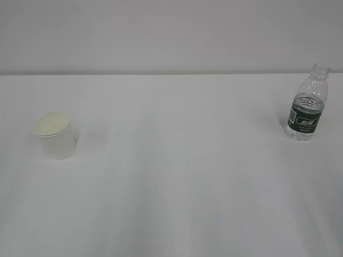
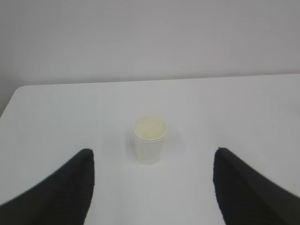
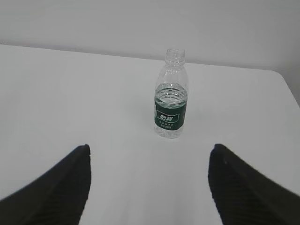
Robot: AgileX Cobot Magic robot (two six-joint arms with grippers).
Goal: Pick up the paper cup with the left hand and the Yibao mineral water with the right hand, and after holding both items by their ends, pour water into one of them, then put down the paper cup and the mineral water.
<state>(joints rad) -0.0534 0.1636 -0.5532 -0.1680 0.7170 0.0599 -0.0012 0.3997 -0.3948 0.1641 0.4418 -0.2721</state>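
The white paper cup (image 1: 56,134) stands upright on the left of the white table, its cream inside showing. In the left wrist view the paper cup (image 2: 149,138) is ahead of my left gripper (image 2: 153,157), which is open and empty, its black fingers (image 2: 70,187) spread wide on either side. The Yibao mineral water (image 1: 307,104), a clear uncapped bottle with a dark green label, stands upright at the far right. The right wrist view shows that bottle (image 3: 171,101) ahead of my open, empty right gripper (image 3: 148,152). Neither gripper appears in the exterior view.
The white table (image 1: 182,176) ends at a pale wall behind. Its rounded left corner (image 2: 18,91) shows in the left wrist view, and its right corner (image 3: 281,77) in the right wrist view.
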